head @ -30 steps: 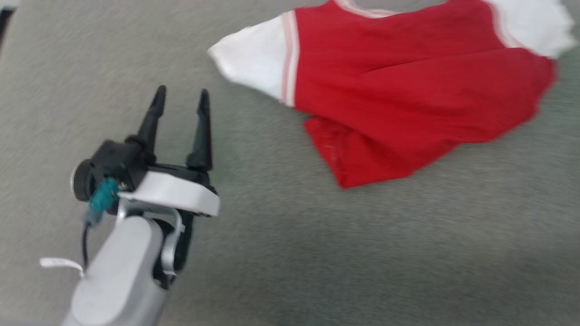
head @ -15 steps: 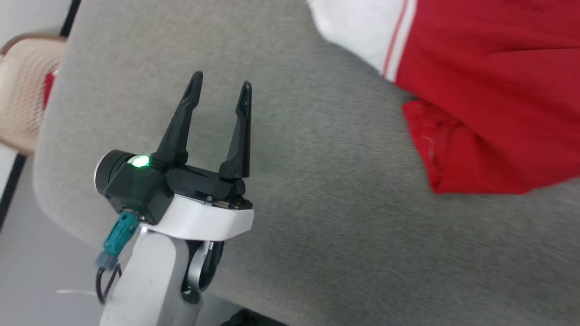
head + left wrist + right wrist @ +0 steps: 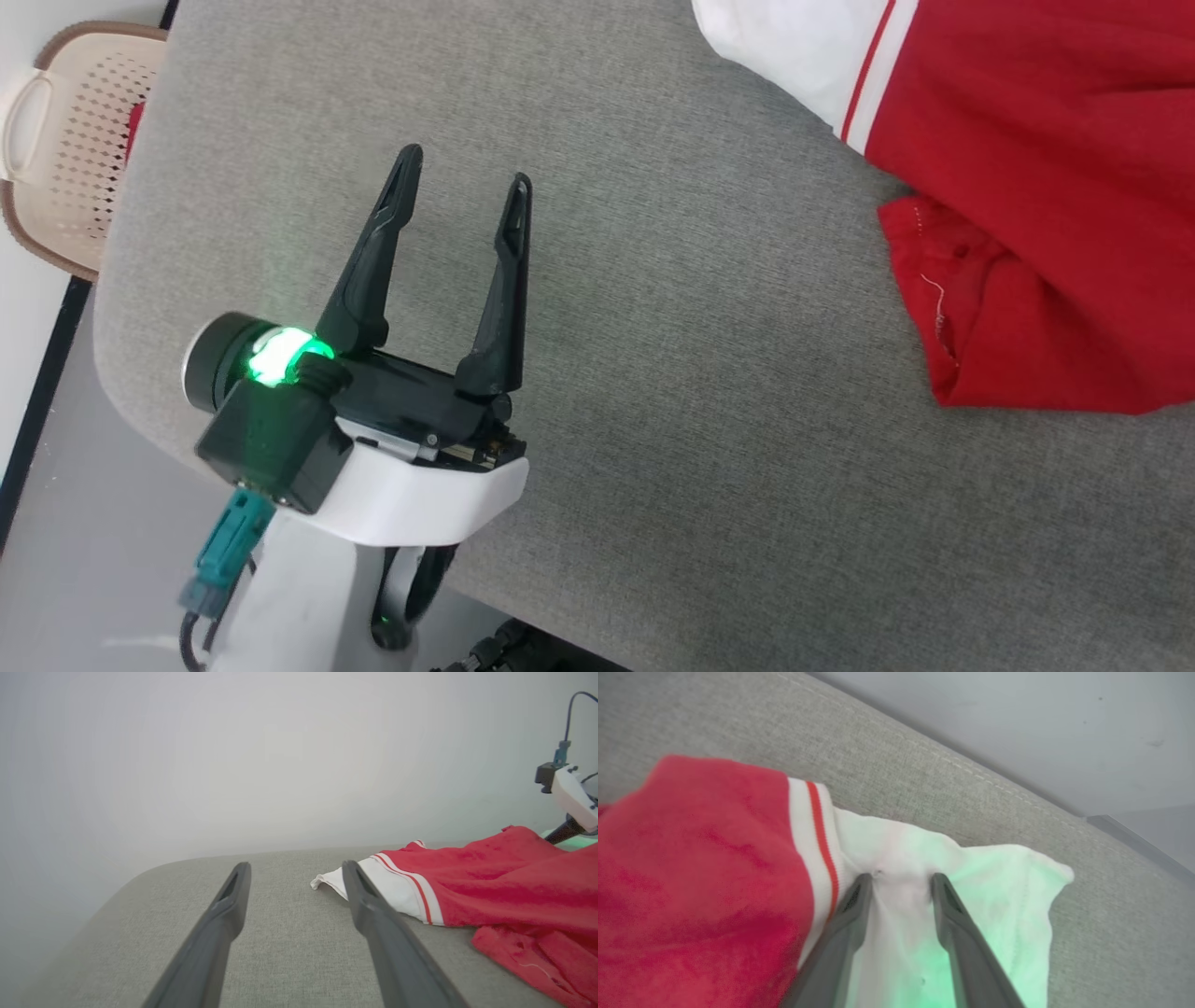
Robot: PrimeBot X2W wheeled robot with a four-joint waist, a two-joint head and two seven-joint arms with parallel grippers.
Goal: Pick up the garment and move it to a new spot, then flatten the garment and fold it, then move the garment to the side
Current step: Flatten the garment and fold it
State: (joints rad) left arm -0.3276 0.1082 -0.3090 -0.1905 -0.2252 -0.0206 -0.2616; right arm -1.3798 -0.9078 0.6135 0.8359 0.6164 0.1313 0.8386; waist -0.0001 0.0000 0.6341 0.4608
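Note:
The garment (image 3: 1027,187) is a red jersey with white sleeves and striped trim, lying crumpled on the grey cushioned surface (image 3: 700,420) at the upper right of the head view. My left gripper (image 3: 465,168) hovers open and empty over bare cushion, well to the left of the garment (image 3: 490,886); in the left wrist view its fingers (image 3: 295,865) point past the near white sleeve. My right gripper (image 3: 901,877) presses its fingertips into the far white sleeve (image 3: 994,882) of the garment (image 3: 691,858). A puckered fold lies between the jaws, which still stand apart.
A beige perforated basket (image 3: 65,140) stands off the cushion's left edge, beside a pale floor (image 3: 56,560). The cushion's rounded corner lies just below my left wrist. My right arm's white wrist (image 3: 567,793) rises behind the garment. A plain wall backs the surface.
The head camera has swung, so the garment now sits farther to the upper right of the view and the basket has come in at the left. My left gripper stays open.

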